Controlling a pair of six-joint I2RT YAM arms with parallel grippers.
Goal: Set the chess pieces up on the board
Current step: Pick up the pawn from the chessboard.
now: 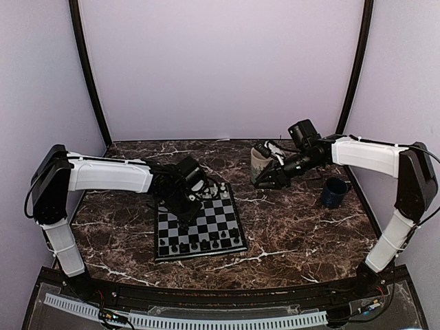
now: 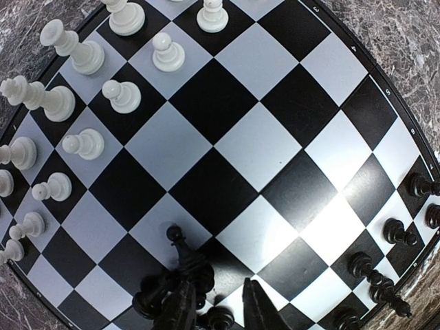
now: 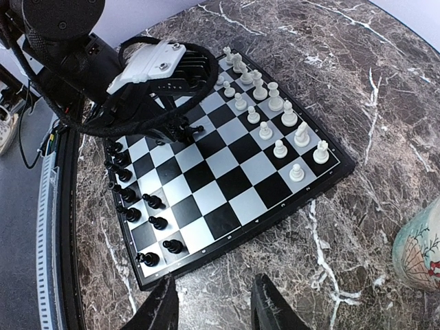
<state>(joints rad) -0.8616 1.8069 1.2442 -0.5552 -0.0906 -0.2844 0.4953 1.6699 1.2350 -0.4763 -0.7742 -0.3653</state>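
The board (image 1: 206, 223) lies on the dark marble worktop (image 1: 295, 227), left of centre and slightly skewed, right in front of the left arm. White pieces (image 3: 275, 117) stand in two rows along its far side. Black pieces (image 3: 155, 201) stand along the near side, most in the back row and a few on the row in front. The squares in the middle are bare except for a cluster of black pieces under the left end effector. The left end effector (image 1: 184, 210) hangs low over the board's left part, near the black side. Its fingers are closed most of the way at this cluster, one piece (image 2: 180, 251) of which is tilted with its head pointing out towards the middle of the board. From the right wrist view that piece (image 3: 192, 128) sticks out sideways from the fingertips, above the squares rather than standing on one. The right end effector (image 3: 216, 313) is off the board, over the bare marble beyond its right edge. Its fingers are partly spread with nothing between them. Just beside it on the worktop sits a pale patterned cup (image 1: 260, 161), and a dark blue mug (image 1: 335, 192) stands further right, well apart from the board.
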